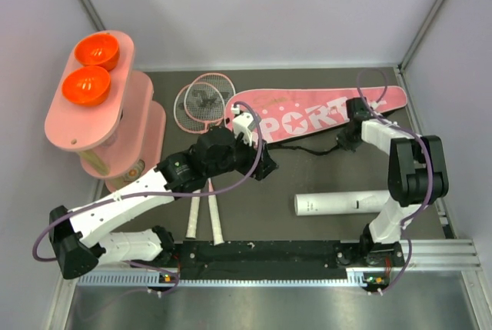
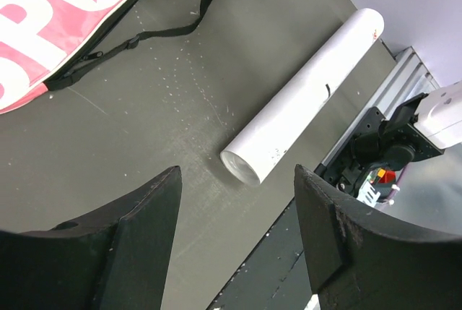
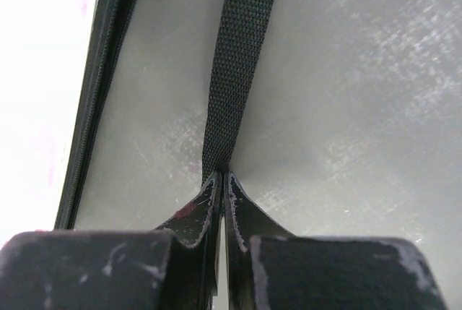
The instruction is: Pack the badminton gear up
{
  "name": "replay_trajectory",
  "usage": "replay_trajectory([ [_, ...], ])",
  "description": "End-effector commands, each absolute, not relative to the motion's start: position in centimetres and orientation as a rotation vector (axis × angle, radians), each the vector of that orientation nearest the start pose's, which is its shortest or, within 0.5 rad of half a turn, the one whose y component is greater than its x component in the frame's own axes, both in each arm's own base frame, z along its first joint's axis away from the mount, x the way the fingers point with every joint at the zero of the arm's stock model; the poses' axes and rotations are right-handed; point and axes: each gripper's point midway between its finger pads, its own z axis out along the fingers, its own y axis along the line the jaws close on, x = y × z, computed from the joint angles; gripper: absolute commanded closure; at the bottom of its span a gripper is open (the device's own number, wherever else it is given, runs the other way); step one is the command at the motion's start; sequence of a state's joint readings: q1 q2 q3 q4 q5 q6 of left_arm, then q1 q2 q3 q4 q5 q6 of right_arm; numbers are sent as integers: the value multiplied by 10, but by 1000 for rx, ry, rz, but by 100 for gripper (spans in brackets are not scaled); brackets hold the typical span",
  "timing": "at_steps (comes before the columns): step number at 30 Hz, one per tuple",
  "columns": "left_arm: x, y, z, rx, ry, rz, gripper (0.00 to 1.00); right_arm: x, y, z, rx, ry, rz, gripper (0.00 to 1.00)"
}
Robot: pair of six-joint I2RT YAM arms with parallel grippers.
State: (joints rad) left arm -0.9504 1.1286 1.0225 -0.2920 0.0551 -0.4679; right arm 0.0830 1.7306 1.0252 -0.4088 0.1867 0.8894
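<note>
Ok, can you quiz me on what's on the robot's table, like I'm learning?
1. How many orange bowls sit on the pink stand?
2. True or false: the right tool is shut on the black strap.
3. Where is the white tube? A: on the pink stand. B: lying on the table. C: inside a bowl.

Key: 1: two. 2: true. 3: B.
</note>
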Motion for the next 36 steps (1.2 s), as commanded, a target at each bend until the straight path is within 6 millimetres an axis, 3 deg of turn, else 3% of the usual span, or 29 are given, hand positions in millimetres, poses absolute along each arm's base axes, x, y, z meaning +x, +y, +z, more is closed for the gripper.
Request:
replay_trajectory([
  [1, 198, -314, 268, 552, 1973, -919, 31, 380, 53, 37, 988, 2441, 137, 100],
  [5, 204, -313, 273, 575, 1960, -883, 28, 398, 79, 81, 795, 2438, 342, 100],
  [10, 216, -317, 276, 591, 1960, -900, 24, 396, 112, 121, 750, 2419, 614, 100],
  [20, 254, -335, 296, 690, 1867, -802, 26, 389, 134, 180, 777, 2319, 847, 100],
  [24, 270, -352, 288, 763, 1851, -766, 26, 390, 140, 195, 773, 2299, 901, 100],
  [26, 274, -362, 294, 791, 1827, -771, 24, 392, 140, 201, 771, 2287, 912, 100],
  [27, 280, -368, 283, 819, 1842, -757, 24, 391, 142, 206, 768, 2281, 923, 100],
  [29, 287, -375, 285, 829, 1837, -748, 24, 392, 143, 212, 767, 2270, 940, 100],
  [30, 293, -379, 274, 844, 1852, -722, 24, 391, 145, 216, 764, 2267, 960, 100],
  [36, 320, -390, 258, 853, 1849, -631, 25, 390, 150, 230, 736, 2248, 1004, 100],
])
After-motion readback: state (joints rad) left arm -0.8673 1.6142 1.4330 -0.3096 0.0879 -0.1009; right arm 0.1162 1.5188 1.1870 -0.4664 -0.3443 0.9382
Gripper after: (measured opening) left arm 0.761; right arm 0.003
